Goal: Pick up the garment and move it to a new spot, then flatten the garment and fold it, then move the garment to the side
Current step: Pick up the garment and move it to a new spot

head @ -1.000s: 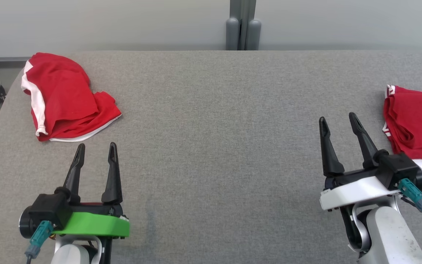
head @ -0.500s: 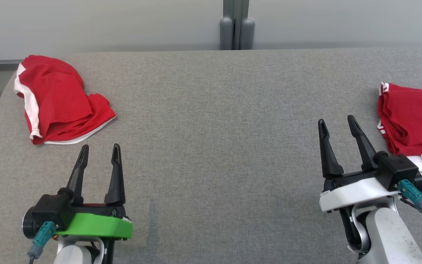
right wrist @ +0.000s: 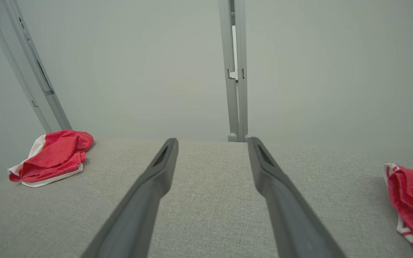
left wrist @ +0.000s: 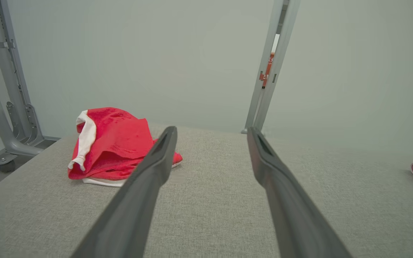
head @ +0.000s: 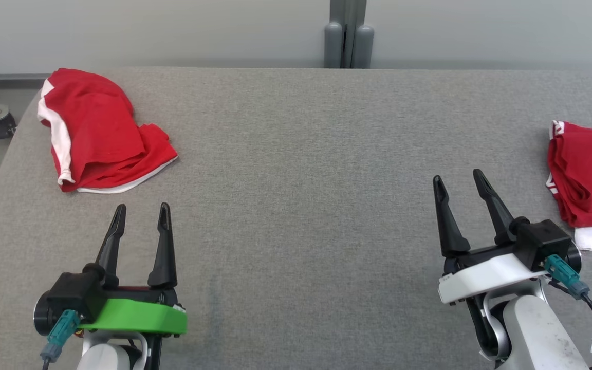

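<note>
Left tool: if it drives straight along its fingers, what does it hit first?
Likely the crumpled red garment: the left tool looks set to clip its near right edge with the outer finger; otherwise bare table. Depth unclear.

The right gripper (right wrist: 212, 141) points across a grey padded surface (right wrist: 206, 200), its two dark fingers (right wrist: 149, 186) spread wide with nothing between them. Well off to their left lies a crumpled red garment (right wrist: 54, 156) with white trim. To their right, a second red garment (right wrist: 412, 200) is cut by the frame edge and is perhaps folded. Straight ahead, beyond the tips, a grey post (right wrist: 235, 89) stands against a pale wall (right wrist: 138, 71).
</note>
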Available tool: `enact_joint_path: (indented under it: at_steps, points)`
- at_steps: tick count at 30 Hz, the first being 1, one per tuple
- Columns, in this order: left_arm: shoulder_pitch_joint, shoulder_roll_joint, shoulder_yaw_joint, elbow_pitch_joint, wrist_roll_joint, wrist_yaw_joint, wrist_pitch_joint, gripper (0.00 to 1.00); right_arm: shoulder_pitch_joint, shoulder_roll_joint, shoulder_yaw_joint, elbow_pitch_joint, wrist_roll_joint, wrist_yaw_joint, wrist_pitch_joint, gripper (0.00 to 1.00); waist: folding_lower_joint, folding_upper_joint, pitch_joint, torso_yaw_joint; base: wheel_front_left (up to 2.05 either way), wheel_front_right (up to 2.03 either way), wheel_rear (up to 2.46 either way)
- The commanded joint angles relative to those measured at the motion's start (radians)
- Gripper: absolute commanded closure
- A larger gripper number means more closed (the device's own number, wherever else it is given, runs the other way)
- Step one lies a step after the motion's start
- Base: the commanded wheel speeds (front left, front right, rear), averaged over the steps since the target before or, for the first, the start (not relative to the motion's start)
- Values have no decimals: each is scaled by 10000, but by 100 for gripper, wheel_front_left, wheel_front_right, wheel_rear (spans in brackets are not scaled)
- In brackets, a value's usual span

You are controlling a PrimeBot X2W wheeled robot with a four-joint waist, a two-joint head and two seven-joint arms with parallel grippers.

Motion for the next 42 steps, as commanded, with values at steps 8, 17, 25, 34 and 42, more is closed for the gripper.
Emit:
enact_joint_path:
  at_steps: [8, 17, 25, 34, 42]
  points:
    - [12, 13, 96, 71, -171, 172, -2, 0, 21, -12, 237, 202, -89, -11, -1, 0, 0, 0, 22, 1366, 0, 0, 0]
    - [206, 11, 275, 28, -214, 249, -2, 0, -69, -18, 617, 383, -22, -11, -1, 0, 0, 0, -67, 2639, 0, 0, 0]
    - [344, 11, 323, -10, -178, 288, -2, 0, -58, -18, 818, 561, 25, -11, -1, 0, 0, 0, -208, 3364, 0, 0, 0]
    - [431, 11, 426, -78, -154, 278, -2, 0, -74, -20, 941, 596, 78, -11, -1, 0, 0, 0, -225, 3501, 0, 0, 0]
    - [-87, 13, 634, -238, -363, 372, -2, 0, -415, -21, 795, 449, -266, -11, -1, 0, 0, 0, 503, 3140, 0, 0, 0]
